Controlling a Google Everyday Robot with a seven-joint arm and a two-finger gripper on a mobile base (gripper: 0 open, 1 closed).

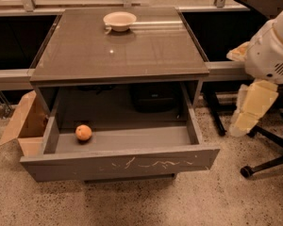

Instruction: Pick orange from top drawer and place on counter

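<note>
The orange [83, 132] lies on the grey floor of the open top drawer [122, 161], in its left part near the left side wall. The drawer is pulled out toward me, and its front panel bears pale scratch marks. The glossy brown-grey counter [122, 51] is the cabinet top above it. My gripper [243, 121] hangs at the right edge of the view on the white and cream arm [273, 51]. It is to the right of the cabinet, well away from the orange and outside the drawer.
A pale cream bowl [119, 20] stands at the back middle of the counter. An open brown cardboard box [23, 126] sits on the floor left of the drawer. A dark office chair base with a wheel [247, 171] is at the right, below my arm. A black object [153, 98] sits in the back of the drawer.
</note>
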